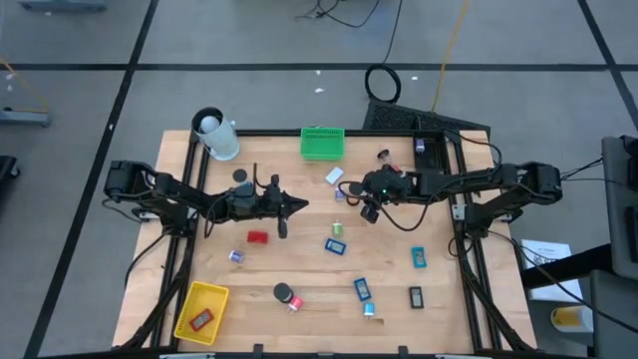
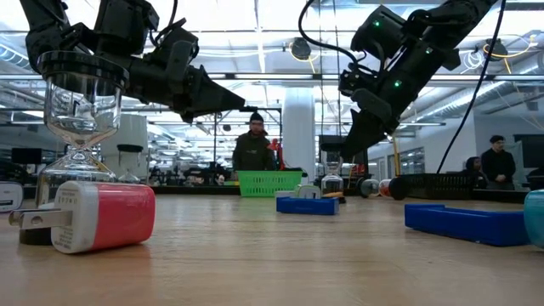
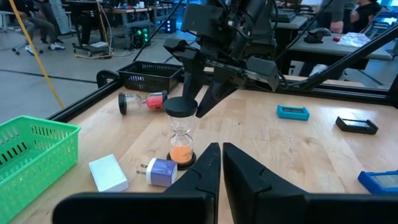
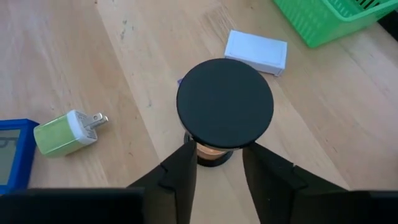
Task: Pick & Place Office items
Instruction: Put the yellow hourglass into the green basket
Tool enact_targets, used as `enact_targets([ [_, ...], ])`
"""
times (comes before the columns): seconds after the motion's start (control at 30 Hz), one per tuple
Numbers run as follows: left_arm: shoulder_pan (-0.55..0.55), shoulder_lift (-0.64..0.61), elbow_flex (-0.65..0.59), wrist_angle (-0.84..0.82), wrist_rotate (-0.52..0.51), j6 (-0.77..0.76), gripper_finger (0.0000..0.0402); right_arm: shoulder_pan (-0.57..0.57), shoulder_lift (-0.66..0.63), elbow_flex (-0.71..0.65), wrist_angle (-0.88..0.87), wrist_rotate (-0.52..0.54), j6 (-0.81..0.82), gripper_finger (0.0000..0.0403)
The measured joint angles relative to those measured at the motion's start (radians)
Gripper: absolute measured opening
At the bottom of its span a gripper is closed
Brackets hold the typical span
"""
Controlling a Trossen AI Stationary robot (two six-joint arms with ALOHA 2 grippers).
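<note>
- Yellow mesh basket [image 1: 202, 311] sits at the worktop's [image 1: 299, 269] 7 o'clock corner, with small blocks scattered across the near half.
- Left gripper [image 1: 294, 206] hangs above the worktop at 9 o'clock of centre, jaws pressed together and empty.
- Small upright hourglass, black end caps, clear glass, orange sand [image 3: 181, 134], stands at 1 o'clock of centre. A purple-and-white plug charger [image 3: 163, 172] lies just beside it.
- Right gripper [image 4: 219, 152] is just beside the hourglass, with both fingertips at the near edge of the top cap. I cannot tell whether the jaws are pressing on it.
- Handling judgement: light, rigid, bottom-heavy, slippery and fragile at the glass. Take hold below the cap rim, gently, and lift straight up.
- Green mesh basket [image 1: 322, 143] is at 12 o'clock.
</note>
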Motion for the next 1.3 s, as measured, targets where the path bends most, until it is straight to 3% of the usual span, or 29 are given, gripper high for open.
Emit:
enact_targets([
  [0.17,0.0,0.0,0.0,-0.004,0.0,0.0,0.0004,0.0,0.0,0.0,-0.003,0.0,0.013,0.017],
  [0.47,0.0,0.0,0.0,-0.004,0.0,0.003,0.0026,0.0,0.0,0.0,0.033,0.0,0.065,0.0279],
  [0.67,0.0,0.0,0.0,-0.003,0.0,0.004,0.001,0.0,0.0,0.0,0.084,-0.003,0.061,0.0326],
  [1.07,-0.002,0.0,0.0,-0.003,0.0,0.003,0.0027,-0.012,0.113,-0.001,0.211,-0.004,0.028,0.029],
  [1.3,-0.002,0.0,0.0,-0.003,0.006,0.003,0.0008,-0.011,0.108,0.0,0.218,-0.002,0.012,0.0249],
])
